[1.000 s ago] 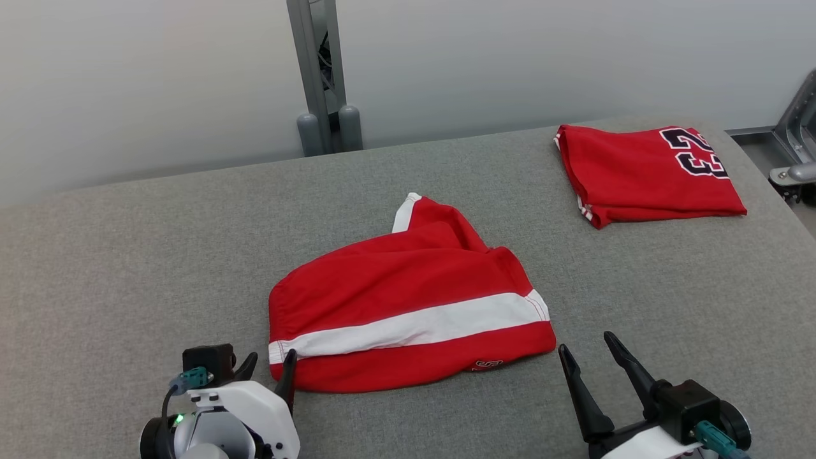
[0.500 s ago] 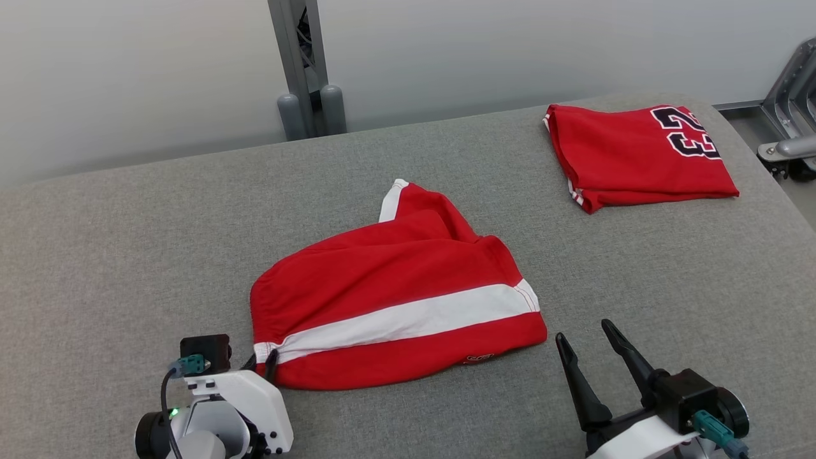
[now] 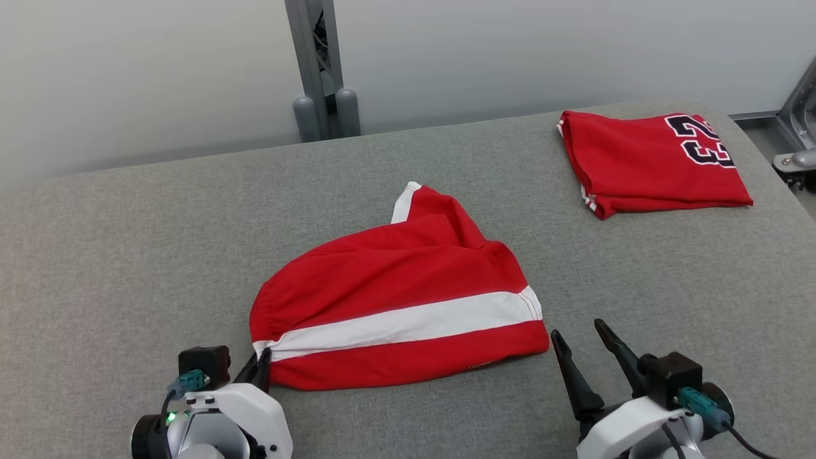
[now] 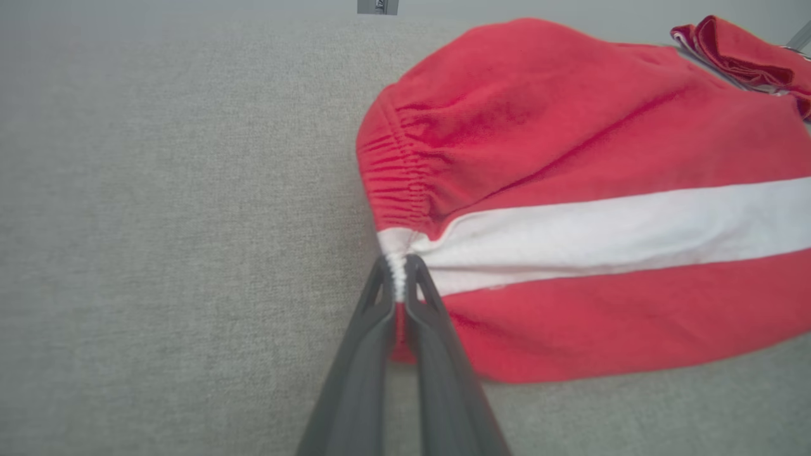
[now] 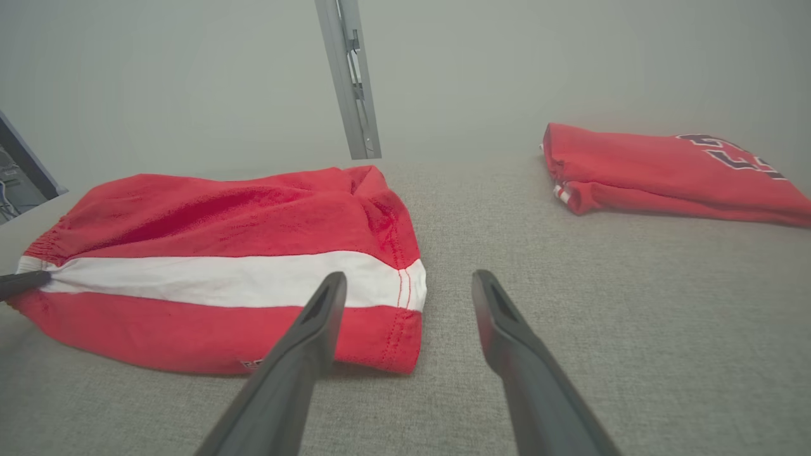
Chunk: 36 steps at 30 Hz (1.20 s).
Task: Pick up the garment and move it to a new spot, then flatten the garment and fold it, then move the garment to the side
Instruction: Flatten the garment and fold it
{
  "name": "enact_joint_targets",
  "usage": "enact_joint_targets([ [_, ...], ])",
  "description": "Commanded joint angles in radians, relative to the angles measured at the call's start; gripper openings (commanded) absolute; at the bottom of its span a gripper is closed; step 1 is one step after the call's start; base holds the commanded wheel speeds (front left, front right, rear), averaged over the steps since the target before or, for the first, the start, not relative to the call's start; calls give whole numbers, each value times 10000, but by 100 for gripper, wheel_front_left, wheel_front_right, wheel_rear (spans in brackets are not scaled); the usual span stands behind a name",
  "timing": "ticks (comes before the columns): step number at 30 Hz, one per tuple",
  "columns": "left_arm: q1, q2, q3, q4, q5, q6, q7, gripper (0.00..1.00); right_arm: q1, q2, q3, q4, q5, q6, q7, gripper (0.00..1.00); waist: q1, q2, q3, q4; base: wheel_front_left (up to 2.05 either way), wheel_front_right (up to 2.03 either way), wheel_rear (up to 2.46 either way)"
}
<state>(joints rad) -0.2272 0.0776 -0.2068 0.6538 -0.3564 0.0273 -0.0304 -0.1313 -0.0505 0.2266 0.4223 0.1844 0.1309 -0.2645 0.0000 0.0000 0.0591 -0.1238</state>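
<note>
The garment point(image 3: 395, 306) is a pair of red shorts with a white stripe, lying crumpled in the middle of the grey padded table point(image 3: 127, 255). My left gripper point(image 3: 260, 363) is shut on the elastic waistband at the garment's left end, where the white stripe point(image 4: 602, 228) begins; the left wrist view shows both fingers point(image 4: 361, 354) pinching the band's edge. My right gripper point(image 3: 580, 341) stands open just beyond the garment's lower right corner point(image 5: 393, 342), touching nothing, its fingers point(image 5: 304, 354) apart above the table.
A second red garment point(image 3: 650, 166) with dark numerals lies folded at the far right of the table. A grey metal post point(image 3: 319, 64) rises behind the table's far edge. Metal hardware point(image 3: 797, 146) sits past the right edge.
My left gripper has closed from open onto the waistband's edge. The right gripper has stayed open in about the same place. The head camera has shifted slightly.
</note>
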Motion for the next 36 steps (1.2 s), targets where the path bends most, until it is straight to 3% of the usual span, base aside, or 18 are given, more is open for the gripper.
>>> enact_joint_targets([
  [1, 153, 110, -7, -205, 11, -33, -66, 0, -443, -63, 79, 664, 278, -3, 5, 100, 0, 0, -4, 97, 0, 0, 0],
  [7, 402, 263, -95, -798, 17, 19, 104, 0, -2098, -27, 655, 3122, 1583, -3, 736, 100, 0, 0, 78, 358, 0, 0, 0],
  [16, 514, 380, -167, -1485, -5, 157, 321, 0, -3653, -35, 2069, 5000, 3300, -3, 1486, 99, 0, 0, 317, 598, 0, 0, 0],
  [17, 512, 375, -193, -1548, -2, 164, 345, 0, -3733, -33, 2251, 5125, 3471, -3, 1539, 88, 0, 0, 346, 616, 0, 0, 0],
  [18, 503, 375, -212, -1597, -2, 169, 348, 0, -3805, -36, 2407, 5233, 3585, -3, 1588, 70, 0, 0, 374, 633, 0, 0, 0],
  [19, 494, 368, -231, -1652, -5, 175, 370, 0, -3872, -34, 2573, 5329, 3713, -3, 1586, 46, 0, 0, 400, 650, 0, 0, 0],
  [20, 485, 360, -253, -1692, -11, 185, 378, 0, -3934, -33, 2704, 5415, 3837, -3, 1533, 32, 0, 0, 420, 665, 0, 0, 0],
  [21, 481, 357, -267, -1726, -21, 189, 393, 0, -4011, -37, 2811, 5512, 3900, -3, 1452, 7, 0, 0, 433, 676, 0, 0, 0],
  [22, 485, 356, -275, -1757, -35, 187, 401, 0, -4071, -37, 2918, 5587, 3963, -3, 1343, 0, 0, 0, 441, 680, 0, 0, 0],
  [29, 565, 466, -249, -2040, -82, 153, 57, 0, -4330, -191, 3198, 5839, 4175, -3, 474, 0, 0, 0, 277, 611, 0, 0, 0],
  [36, 767, 521, -12, -3039, -788, -412, -7, 0, -4360, -990, 3131, 4781, 4448, -3, 12, 0, 0, 0, -154, 432, 0, 0, 0],
])
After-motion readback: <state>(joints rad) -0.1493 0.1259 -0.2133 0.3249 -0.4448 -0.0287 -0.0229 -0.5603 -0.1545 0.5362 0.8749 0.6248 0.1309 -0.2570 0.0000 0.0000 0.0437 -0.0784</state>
